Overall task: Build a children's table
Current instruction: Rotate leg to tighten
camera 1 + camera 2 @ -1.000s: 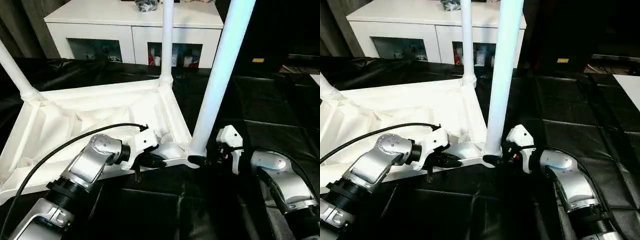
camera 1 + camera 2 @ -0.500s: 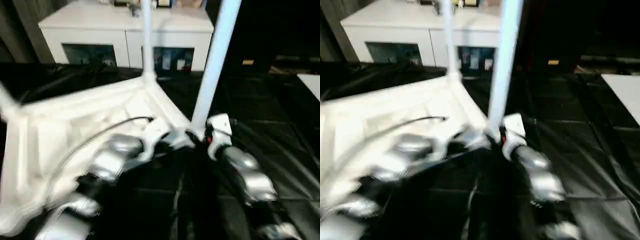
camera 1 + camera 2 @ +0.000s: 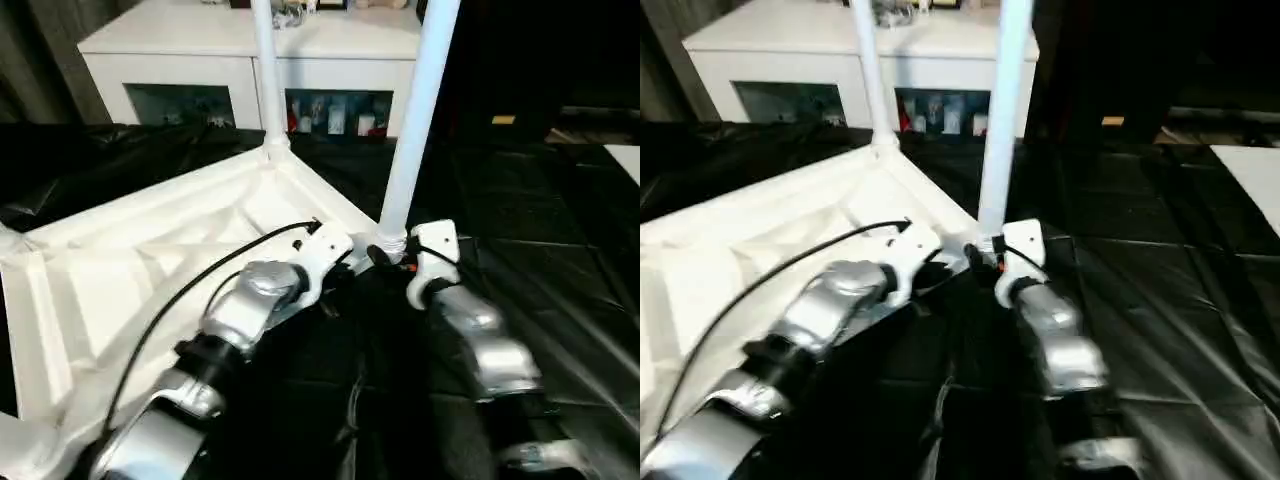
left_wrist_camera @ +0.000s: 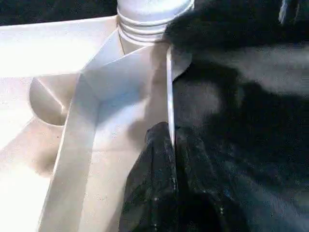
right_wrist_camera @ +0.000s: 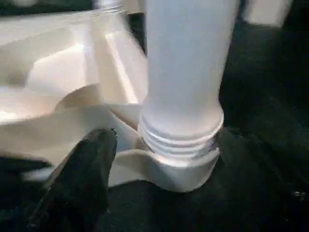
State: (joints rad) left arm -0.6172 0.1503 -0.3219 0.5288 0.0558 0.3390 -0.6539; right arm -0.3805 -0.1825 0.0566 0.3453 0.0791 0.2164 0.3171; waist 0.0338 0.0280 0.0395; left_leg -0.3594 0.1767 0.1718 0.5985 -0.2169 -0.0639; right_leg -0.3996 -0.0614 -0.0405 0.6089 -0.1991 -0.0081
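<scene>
On the black-covered worktop [image 3: 560, 270] the tabletop [image 3: 130, 290] lies ribbed side up. At its near rim the left gripper [image 4: 169, 145] is clamped on the edge wall. The leg [image 3: 415, 120] stands in the near corner socket [image 5: 181, 166]. The right gripper [image 3: 385, 258] sits beside it, fingers apart. Step judged: seating this leg; next, check the threads.

Silver forearms [image 3: 250, 305] — black cable [image 3: 180, 295]
</scene>
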